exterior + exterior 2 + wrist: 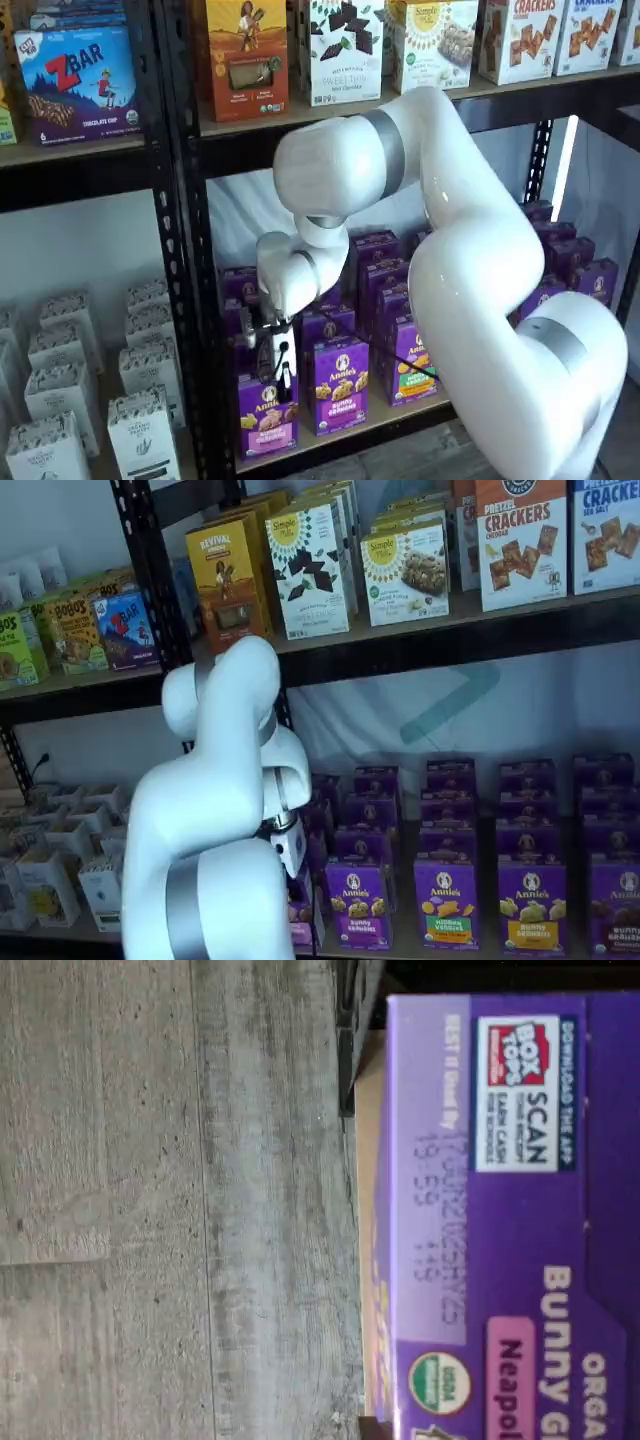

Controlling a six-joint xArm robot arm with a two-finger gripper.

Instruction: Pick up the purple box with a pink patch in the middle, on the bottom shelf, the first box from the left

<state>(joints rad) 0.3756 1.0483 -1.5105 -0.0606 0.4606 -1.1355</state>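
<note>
**A:** Where is your target right now?

**B:** Your purple box (266,418) stands upright at the front of the bottom shelf (340,432), at the near-left end of the row of Annie's boxes, pink band low on its face. In the other shelf view only a sliver of it (300,920) shows past the arm.

**A:** And your end effector?

**B:** Your end effector (277,372) hangs right over the box top, black fingers down against its upper edge. It looks closed on the box; no gap shows between the fingers. The wrist view agrees in that the purple box top (510,1220) fills one side, very close.

**A:** Why come at it from above?

**B:** I'd judge it is because neighbours crowd it: another purple box (336,385) stands just beside, and more rows sit behind. The top is the free face.

**A:** What about the surroundings?

**B:** You have a light wooden board in a black rack, a grey plank floor (170,1210) below, and white cartons (140,420) on the next bay, well apart.
</note>
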